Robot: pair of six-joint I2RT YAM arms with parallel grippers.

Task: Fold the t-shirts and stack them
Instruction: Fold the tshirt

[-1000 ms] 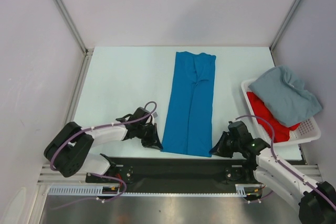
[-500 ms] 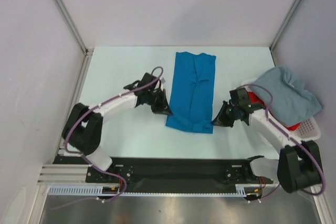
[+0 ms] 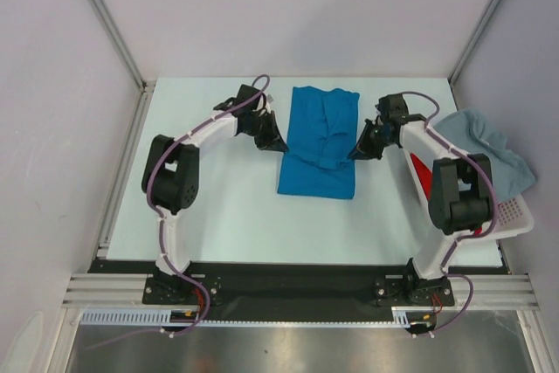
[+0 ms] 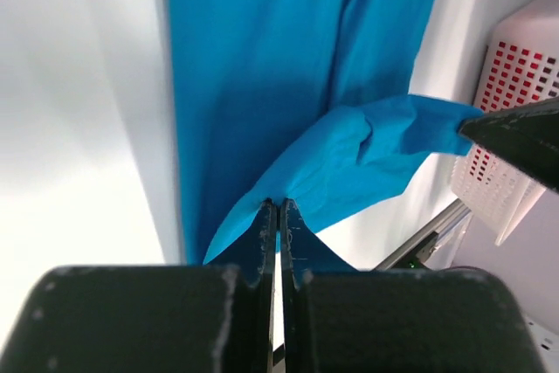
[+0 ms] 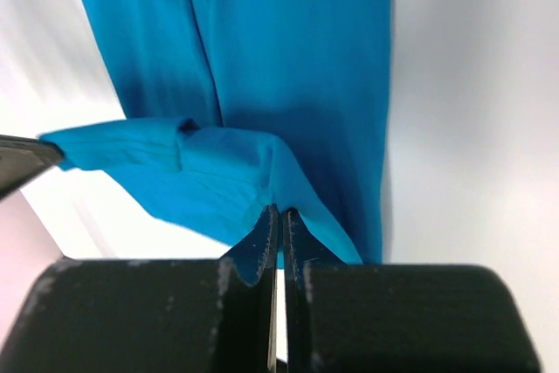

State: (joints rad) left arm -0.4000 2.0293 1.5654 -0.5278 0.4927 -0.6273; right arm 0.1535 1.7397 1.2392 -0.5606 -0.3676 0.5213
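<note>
The left fingers [image 3: 271,140] and right fingers [image 3: 360,150] are each clamped shut on one near-end corner of the blue shirt [image 3: 319,159], holding that end level over the rest lying on the worktop [image 3: 218,203], evidently to lay a square half-fold.

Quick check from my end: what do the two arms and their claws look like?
Both arms are white links with black joints: the left arm and right arm. A purple cable runs along each. The left claw and right claw are black, with thin flat fingers. I see no markings.
</note>
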